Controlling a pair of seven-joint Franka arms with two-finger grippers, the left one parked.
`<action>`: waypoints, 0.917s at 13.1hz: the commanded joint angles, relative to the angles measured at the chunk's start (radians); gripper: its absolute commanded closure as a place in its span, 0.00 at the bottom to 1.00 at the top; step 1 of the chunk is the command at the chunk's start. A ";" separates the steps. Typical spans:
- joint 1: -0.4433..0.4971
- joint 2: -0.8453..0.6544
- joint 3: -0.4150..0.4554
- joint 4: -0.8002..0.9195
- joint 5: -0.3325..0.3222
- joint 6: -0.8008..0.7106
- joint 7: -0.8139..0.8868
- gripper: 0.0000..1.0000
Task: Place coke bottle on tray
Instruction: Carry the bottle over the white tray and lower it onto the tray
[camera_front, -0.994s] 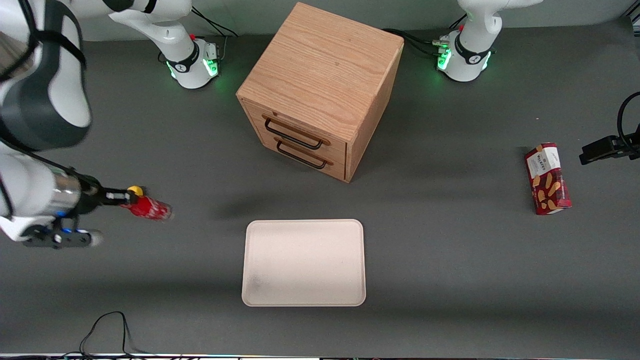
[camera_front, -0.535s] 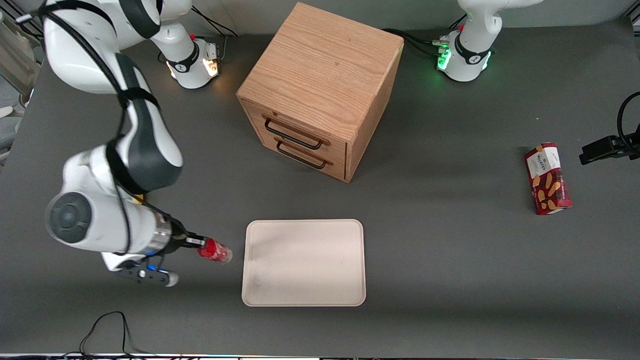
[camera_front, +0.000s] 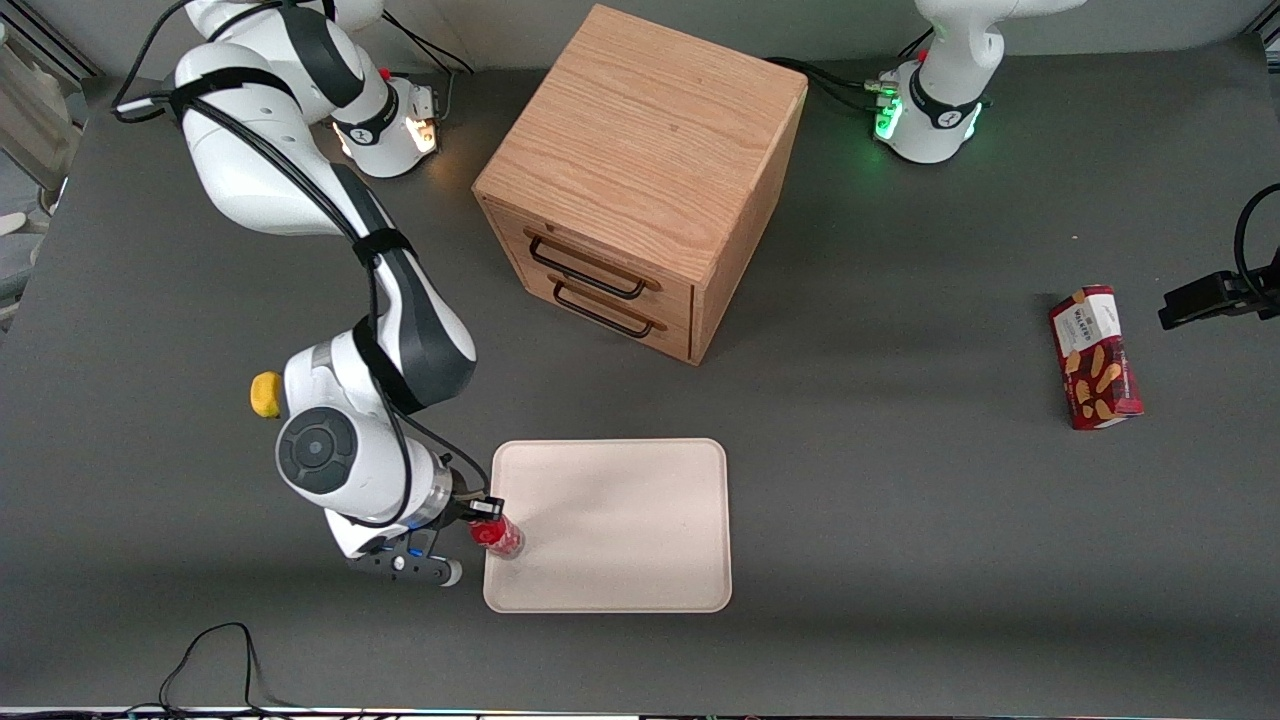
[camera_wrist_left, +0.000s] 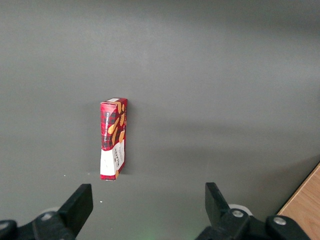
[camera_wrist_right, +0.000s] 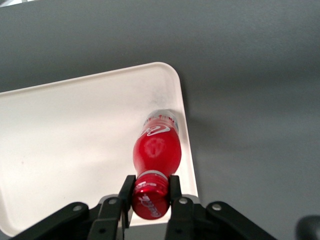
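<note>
My right gripper (camera_front: 486, 510) is shut on the red cap of the coke bottle (camera_front: 499, 536), a small red bottle with white script and a clear base. In the right wrist view the gripper (camera_wrist_right: 150, 194) clamps the cap, and the bottle (camera_wrist_right: 157, 147) hangs over the tray's edge strip. The cream-beige tray (camera_front: 620, 520) lies near the front camera; the bottle is above its rim on the working arm's side. In the right wrist view the tray (camera_wrist_right: 75, 145) fills the space under the bottle. I cannot tell if the bottle's base touches the tray.
A wooden drawer cabinet (camera_front: 640, 180) stands farther from the front camera than the tray. A yellow ball (camera_front: 265, 394) lies beside my arm. A dark red biscuit box (camera_front: 1094, 357) lies toward the parked arm's end, also in the left wrist view (camera_wrist_left: 113, 138).
My right arm has carried the bottle from beside the yellow ball toward the tray and nearer the front camera. The bottle is now over the tray's edge. The ball is uncovered.
</note>
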 joint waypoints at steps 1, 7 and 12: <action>0.013 0.027 -0.004 0.054 -0.023 0.004 0.024 1.00; 0.013 0.033 -0.006 0.052 -0.023 0.031 0.024 0.94; 0.012 0.032 -0.009 0.049 -0.022 0.053 0.024 0.00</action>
